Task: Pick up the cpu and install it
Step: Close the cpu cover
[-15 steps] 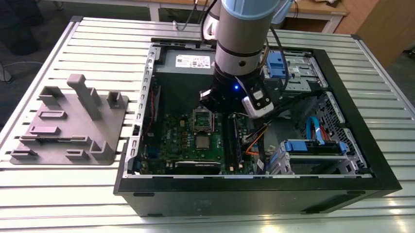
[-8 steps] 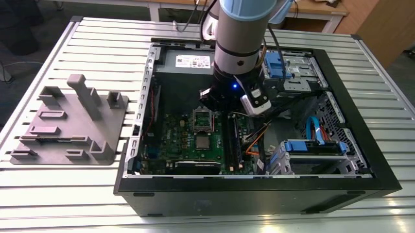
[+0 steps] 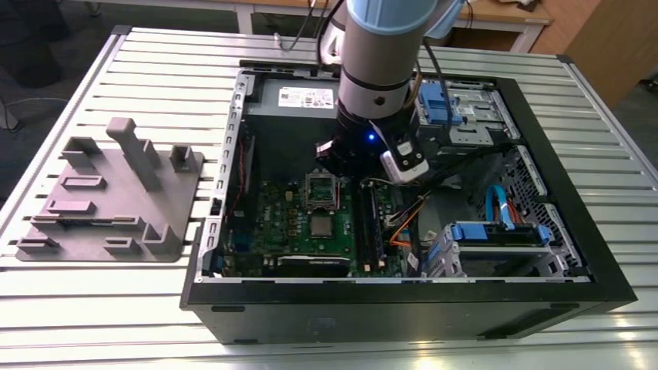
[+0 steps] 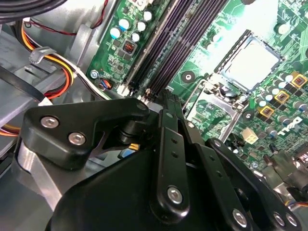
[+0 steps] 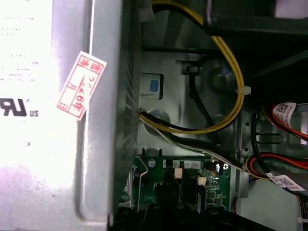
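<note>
The black linkage gripper is closed, and nothing shows clamped in it. It hangs over the far part of the green circuit board, just beyond the hollow square metal socket frame, which stands hinged up. The cpu, a small flat silvery-grey square chip, lies on the near side of that frame, apparently seated in the socket and apart from the gripper. Judged from this, the work in hand concerns the seating: it goes well if the chip sits flat and square, with no sideways drag and all motion kept vertical. Room is tight. The raised frame stands near the gripper, long black memory slots run just to the exterior view's right of the chip, orange and yellow cables crowd beyond them, and a grey metal power supply box closes the far side. Free space lies upward, out of the black case.
</note>
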`<state>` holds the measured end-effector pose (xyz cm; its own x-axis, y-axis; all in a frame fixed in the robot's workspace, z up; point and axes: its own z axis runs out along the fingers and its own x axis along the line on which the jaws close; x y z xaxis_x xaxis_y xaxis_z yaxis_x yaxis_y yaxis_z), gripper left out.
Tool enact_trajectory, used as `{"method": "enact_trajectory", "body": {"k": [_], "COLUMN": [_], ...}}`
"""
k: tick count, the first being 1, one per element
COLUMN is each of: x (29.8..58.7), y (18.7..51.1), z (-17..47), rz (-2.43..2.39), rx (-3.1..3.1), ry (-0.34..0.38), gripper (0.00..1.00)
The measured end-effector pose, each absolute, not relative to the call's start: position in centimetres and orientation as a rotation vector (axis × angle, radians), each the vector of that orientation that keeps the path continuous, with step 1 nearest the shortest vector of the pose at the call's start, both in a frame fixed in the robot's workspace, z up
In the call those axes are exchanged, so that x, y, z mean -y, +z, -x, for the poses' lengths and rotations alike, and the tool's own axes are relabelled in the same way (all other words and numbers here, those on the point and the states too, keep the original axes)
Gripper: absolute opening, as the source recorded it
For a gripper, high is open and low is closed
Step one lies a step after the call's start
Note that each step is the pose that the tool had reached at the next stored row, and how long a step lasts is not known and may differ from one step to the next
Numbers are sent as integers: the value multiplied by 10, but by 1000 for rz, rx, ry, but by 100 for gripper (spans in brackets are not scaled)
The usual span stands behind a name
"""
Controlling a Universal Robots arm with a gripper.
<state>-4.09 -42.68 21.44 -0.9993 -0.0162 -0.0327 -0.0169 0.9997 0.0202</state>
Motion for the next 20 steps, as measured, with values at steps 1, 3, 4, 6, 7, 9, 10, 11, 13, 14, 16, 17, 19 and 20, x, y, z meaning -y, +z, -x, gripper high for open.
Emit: {"method": "enact_trajectory", "body": {"k": [1, 3, 4, 6, 7, 9, 10, 11, 13, 14, 16, 17, 19, 20], "x": [426, 425, 425, 424, 424, 424, 424, 424, 424, 424, 423, 422, 421, 420], "y": [214, 212, 212, 211, 210, 209, 209, 209, 208, 208, 207, 207, 206, 206], "z": [41, 42, 42, 42, 42, 42, 42, 42, 42, 42, 42, 42, 42, 42], "rz": [26, 26, 27, 33, 41, 85, 112, 140, 177, 178, 178, 178, 178, 178], "rx": [-3108, -3108, -3108, -3106, -3106, -3105, -3104, -3103, -3101, -3101, -3101, -3101, -3100, -3100], "ry": [31, 31, 31, 31, 32, 32, 33, 33, 34, 34, 34, 35, 37, 38], "gripper": [11, 11, 11, 11, 11, 11, 11, 11, 11, 11, 11, 11, 11, 11]}}
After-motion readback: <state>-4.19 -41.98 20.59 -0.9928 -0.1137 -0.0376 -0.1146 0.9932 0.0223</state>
